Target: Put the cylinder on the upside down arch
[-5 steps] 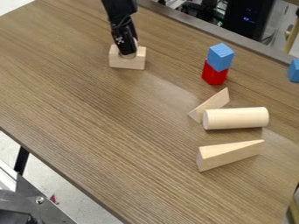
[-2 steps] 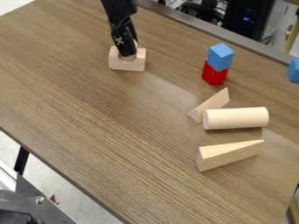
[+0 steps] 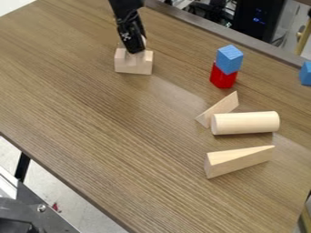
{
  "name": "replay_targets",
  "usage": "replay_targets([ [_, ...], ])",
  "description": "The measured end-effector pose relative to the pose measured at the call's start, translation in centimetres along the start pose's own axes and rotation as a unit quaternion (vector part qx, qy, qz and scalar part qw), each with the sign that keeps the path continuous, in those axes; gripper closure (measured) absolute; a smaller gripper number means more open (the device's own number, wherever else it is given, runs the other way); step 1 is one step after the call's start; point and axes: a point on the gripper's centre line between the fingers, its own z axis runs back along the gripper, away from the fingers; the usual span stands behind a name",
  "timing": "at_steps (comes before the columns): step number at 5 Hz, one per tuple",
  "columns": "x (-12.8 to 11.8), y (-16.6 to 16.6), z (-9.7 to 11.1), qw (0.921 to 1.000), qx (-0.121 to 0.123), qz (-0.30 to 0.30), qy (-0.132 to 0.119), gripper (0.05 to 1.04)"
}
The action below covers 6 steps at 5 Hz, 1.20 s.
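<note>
The black gripper [image 3: 135,49] hangs at the upper left, directly over a pale wooden block [image 3: 133,66], the upside-down arch, and overlaps its top edge. Pale wood also shows beside the gripper's lower right side; whether it is a separate piece held there is hidden by the gripper. A large pale wooden cylinder [image 3: 246,123] lies on its side at the right, well away from the gripper.
A thin wooden triangle [image 3: 220,109] stands just behind the large cylinder, and a wooden wedge [image 3: 238,160] lies in front of it. A blue cube [image 3: 229,59] sits on a red block [image 3: 223,77]. Another blue block [image 3: 306,73] is at the right edge.
The gripper has risen a little and shifted slightly right. The arch block has shifted very slightly right. A rounded pale edge seen below the gripper before is no longer distinct.
</note>
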Motion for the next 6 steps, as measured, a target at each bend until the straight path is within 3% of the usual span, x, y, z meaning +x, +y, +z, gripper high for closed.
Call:
replay_targets([
  [2, -0.58, -0.43, -0.47, 1.0, -0.005, 0.003, 0.004, 0.503],
  [5, -1.02, 0.05, -0.47, 0.9998, 0.01, 0.0, 0.016, 0.503],
  [6, -1.2, -0.01, -0.51, 0.9997, 0.008, 0.006, 0.021, 0.444],
])
